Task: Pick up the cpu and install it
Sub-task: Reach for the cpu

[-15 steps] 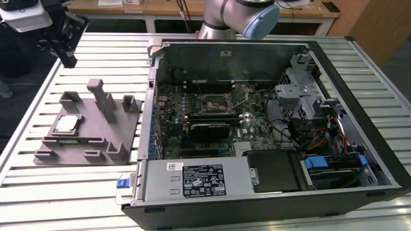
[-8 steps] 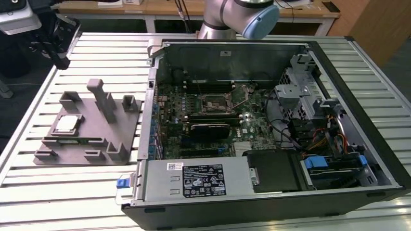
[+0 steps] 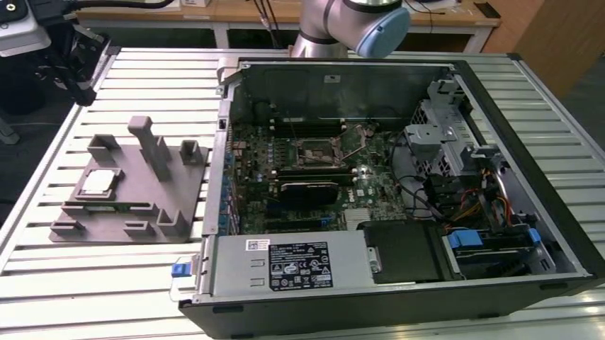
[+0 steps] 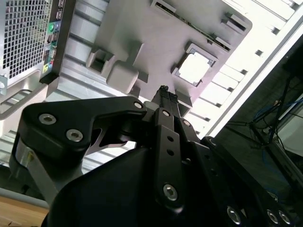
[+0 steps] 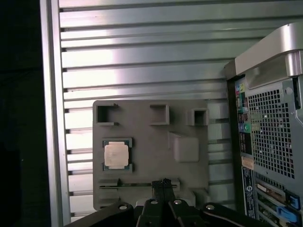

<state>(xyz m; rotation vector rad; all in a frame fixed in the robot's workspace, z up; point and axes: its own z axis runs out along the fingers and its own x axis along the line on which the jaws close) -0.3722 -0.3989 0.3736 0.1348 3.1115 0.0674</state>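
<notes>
The cpu (image 3: 98, 184) is a small silver square lying flat in a recess of the grey fixture plate (image 3: 132, 212), at the exterior view's left of the open computer case. Both wrist views show the cpu (image 5: 116, 154) (image 4: 194, 67) from above, with nothing covering it. My gripper (image 5: 164, 182) (image 4: 164, 90) hangs well above the fixture plate (image 5: 147, 142), off to one side of the cpu and not touching it. Its two black fingers are pressed together, shut on nothing. The motherboard socket (image 3: 317, 150) lies open inside the case.
The open computer case (image 3: 397, 184) lies on the slatted aluminium table (image 3: 104, 283), with drive cages and cables at the exterior view's right. Tall grey posts (image 3: 151, 145) rise from the fixture plate near the cpu. The arm's base (image 3: 345, 28) stands behind the case.
</notes>
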